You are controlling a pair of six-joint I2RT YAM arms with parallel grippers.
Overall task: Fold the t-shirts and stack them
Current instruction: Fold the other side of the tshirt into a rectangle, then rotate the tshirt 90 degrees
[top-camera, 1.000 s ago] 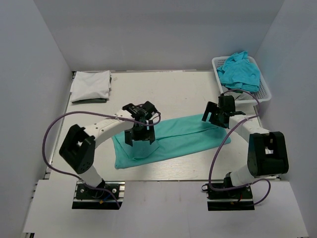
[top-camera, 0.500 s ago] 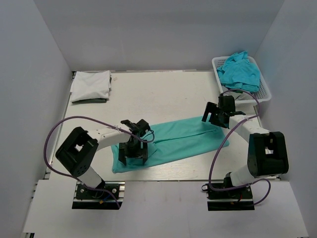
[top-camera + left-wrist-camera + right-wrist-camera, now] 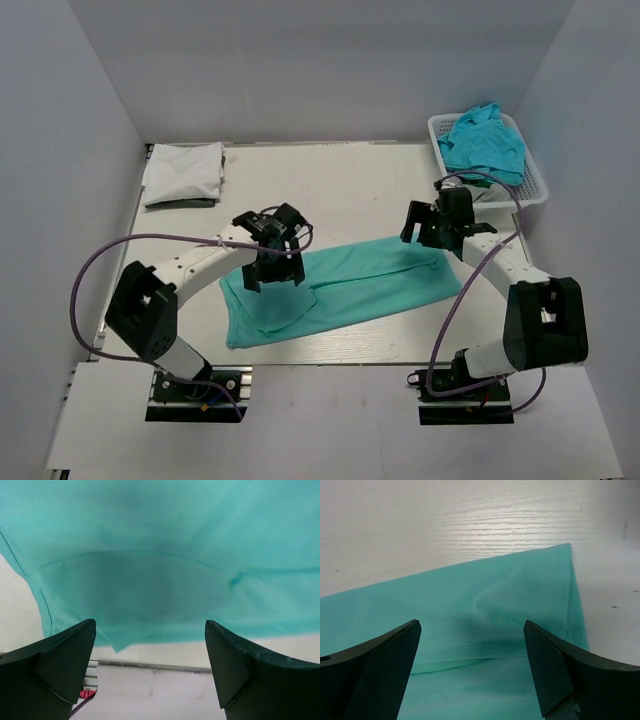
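A teal t-shirt (image 3: 345, 285) lies folded into a long strip across the middle of the table. It fills the left wrist view (image 3: 160, 565) and the right wrist view (image 3: 485, 645). My left gripper (image 3: 272, 272) is open and empty above the strip's left end. My right gripper (image 3: 425, 227) is open and empty over the strip's right end. A folded white t-shirt (image 3: 183, 172) lies at the back left. More teal shirts (image 3: 485, 143) sit in a basket.
A white basket (image 3: 534, 186) stands at the back right corner. White walls close in the table on three sides. The table's near edge (image 3: 150, 666) shows in the left wrist view.
My left gripper has swung toward the near edge and back over the strip's left end, which now lies a little differently. My right gripper has shifted slightly back and left.
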